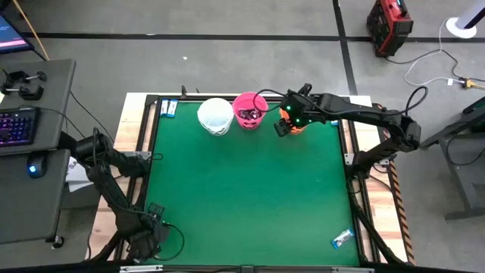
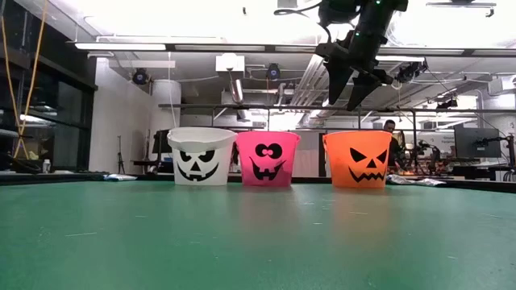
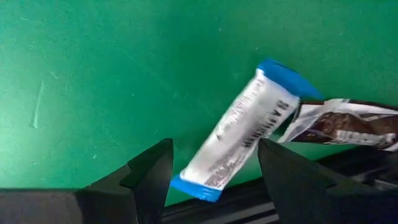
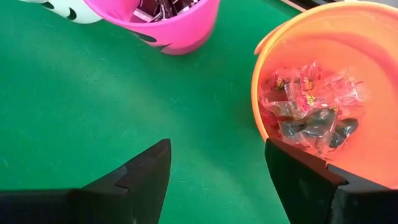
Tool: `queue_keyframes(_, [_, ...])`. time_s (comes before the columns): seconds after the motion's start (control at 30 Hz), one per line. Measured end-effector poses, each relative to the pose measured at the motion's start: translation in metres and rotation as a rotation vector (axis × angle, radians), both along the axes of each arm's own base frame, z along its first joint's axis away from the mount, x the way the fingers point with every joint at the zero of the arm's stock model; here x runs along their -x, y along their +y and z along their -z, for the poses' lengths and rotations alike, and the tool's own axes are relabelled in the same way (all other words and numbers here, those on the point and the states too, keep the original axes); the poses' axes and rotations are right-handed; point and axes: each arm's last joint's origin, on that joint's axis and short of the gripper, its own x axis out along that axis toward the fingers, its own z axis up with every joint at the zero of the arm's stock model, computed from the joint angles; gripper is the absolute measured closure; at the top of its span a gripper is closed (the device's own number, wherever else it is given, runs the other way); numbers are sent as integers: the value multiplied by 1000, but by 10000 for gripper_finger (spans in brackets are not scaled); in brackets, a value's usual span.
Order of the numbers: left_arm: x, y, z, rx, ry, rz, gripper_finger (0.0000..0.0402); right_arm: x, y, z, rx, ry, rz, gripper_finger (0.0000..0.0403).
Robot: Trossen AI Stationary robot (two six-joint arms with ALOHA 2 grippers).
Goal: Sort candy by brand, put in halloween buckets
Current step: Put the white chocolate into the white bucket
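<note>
**Left claw lines up on a blue-ended sweet at the mat's near corner**

We see the left gripper (image 3: 214,171) spread wide and empty, low over the green mat (image 1: 242,189). A silvery, blue-ended candy (image 3: 239,137) lies partly between its fingers, long axis slanting across the gap, a dark brown candy (image 3: 348,127) touching its far end. The mat's black edge runs close beneath, leaving little room. Well away, the right gripper (image 2: 351,89) hangs open and empty above the orange bucket (image 2: 365,159), beside the pink bucket (image 2: 267,159) and white bucket (image 2: 201,155).

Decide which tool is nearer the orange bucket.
Right. The right tool hangs open just above the orange bucket; the left tool sits open at the table's opposite corner.
</note>
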Motion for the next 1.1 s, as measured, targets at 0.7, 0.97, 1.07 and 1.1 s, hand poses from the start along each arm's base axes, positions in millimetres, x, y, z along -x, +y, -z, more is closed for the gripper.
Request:
queue_keyframes(0.7, [-58, 52, -42, -20, -352, -279, 376, 20, 14, -26, 26, -76, -36, 149])
queue_keyframes(0.97, [-113, 167, -125, -233, -864, -600, 393, 62, 40, -70, 130, -254, -75, 149])
queue_keyframes(1.07, [-130, 222, -147, -342, -971, -739, 393, 72, 45, -78, 185, -280, -59, 149])
queue_keyframes(1.1, [-134, 241, -154, -357, -999, -791, 393, 74, 46, -80, 202, -283, -50, 149])
